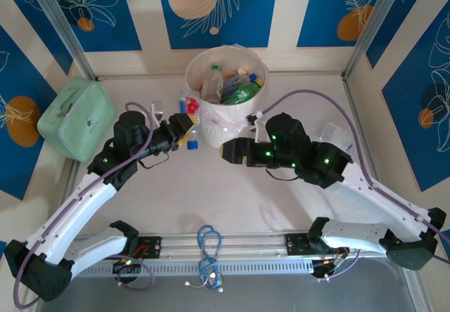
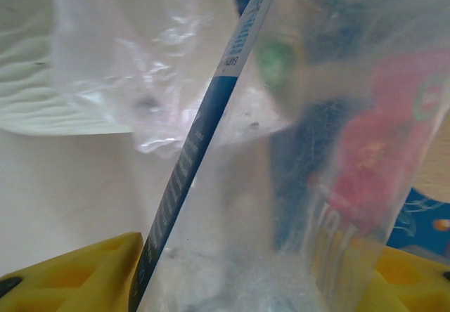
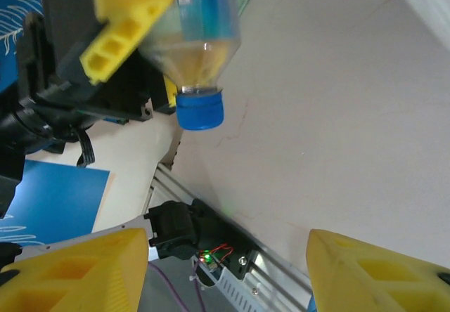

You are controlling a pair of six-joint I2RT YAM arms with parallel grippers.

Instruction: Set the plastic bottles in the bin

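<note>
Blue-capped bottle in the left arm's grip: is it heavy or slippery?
Probably light: the bottle looks mostly see-through, so likely near empty. Thin, smooth plastic might slip between the jaws. Round-bodied, so laid sideways it would probably roll.

The bin [image 1: 226, 124] stands at the far middle of the worktop [image 1: 211, 196], with several bottles [image 1: 232, 83] in it. The case [image 1: 76, 119] lies far left, well apart from the bin. The left hand [image 1: 184, 126] is just left of the bin, with a bottle [image 3: 205, 31] between its fingers, cap down. The right hand [image 1: 225, 150] is just near-right of the bin. A cable [image 1: 209, 252] lies at the near edge, between the arm bases.
</note>
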